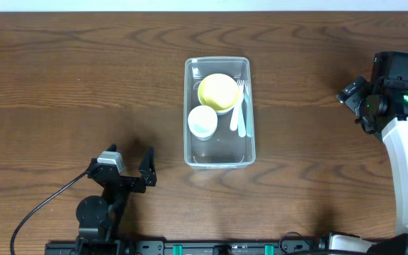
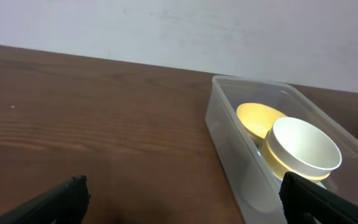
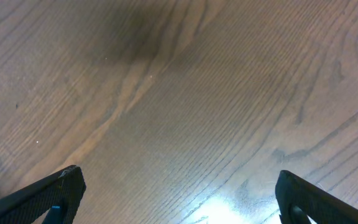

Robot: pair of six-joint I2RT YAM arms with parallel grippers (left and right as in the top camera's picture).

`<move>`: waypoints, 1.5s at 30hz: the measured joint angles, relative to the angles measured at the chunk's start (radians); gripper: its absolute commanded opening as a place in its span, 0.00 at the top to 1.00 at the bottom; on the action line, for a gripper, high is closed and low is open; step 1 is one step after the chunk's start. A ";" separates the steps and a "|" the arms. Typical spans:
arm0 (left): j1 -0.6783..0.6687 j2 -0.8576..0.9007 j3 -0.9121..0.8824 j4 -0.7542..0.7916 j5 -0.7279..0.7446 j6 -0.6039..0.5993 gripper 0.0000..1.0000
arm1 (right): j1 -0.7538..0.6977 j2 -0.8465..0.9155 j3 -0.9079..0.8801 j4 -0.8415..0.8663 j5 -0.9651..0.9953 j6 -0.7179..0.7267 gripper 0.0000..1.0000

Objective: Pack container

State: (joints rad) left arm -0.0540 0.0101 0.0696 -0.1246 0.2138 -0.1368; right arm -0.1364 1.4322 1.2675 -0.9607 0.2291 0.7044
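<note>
Down at seven o'clock, the left gripper (image 1: 129, 167) sits with jaws wide apart and empty, seemingly parked clear of the work. Dead centre, the container (image 1: 218, 152) holds a yellow bowl (image 1: 217, 91) at its twelve o'clock end, a white bowl (image 1: 202, 121) just beside it at seven, and white cutlery (image 1: 240, 113) along the three o'clock wall. Out at three o'clock the right gripper (image 3: 179, 193) hangs spread and empty over the table (image 3: 166, 93).

You have a dark brown wood-grain counter (image 1: 62, 85) filling the overhead view. Near its middle sits a yellow bowl (image 1: 217, 91), with a smaller white bowl (image 1: 202, 121) close against its near-left edge. Just right of both lie a white fork (image 1: 241, 88) and a second white utensil (image 1: 234, 124), side by side. A pale wall (image 2: 166, 31) rises behind the counter.
</note>
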 measured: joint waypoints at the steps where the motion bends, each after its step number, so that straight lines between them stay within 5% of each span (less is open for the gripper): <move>1: 0.000 0.000 0.000 0.000 -0.004 0.009 0.02 | 0.000 0.000 0.000 0.000 0.000 0.000 0.01; 38: 0.000 0.000 -0.001 0.001 -0.034 0.059 0.02 | 0.001 -0.002 0.000 -0.035 0.000 0.000 0.01; 45: 0.000 0.000 -0.002 0.002 -0.034 0.059 0.02 | 0.053 -0.151 -0.005 -0.119 0.038 -0.021 0.01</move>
State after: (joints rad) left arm -0.0540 0.0101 0.0677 -0.1226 0.1799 -0.0776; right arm -0.0830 1.2808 1.2625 -1.0794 0.2668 0.6834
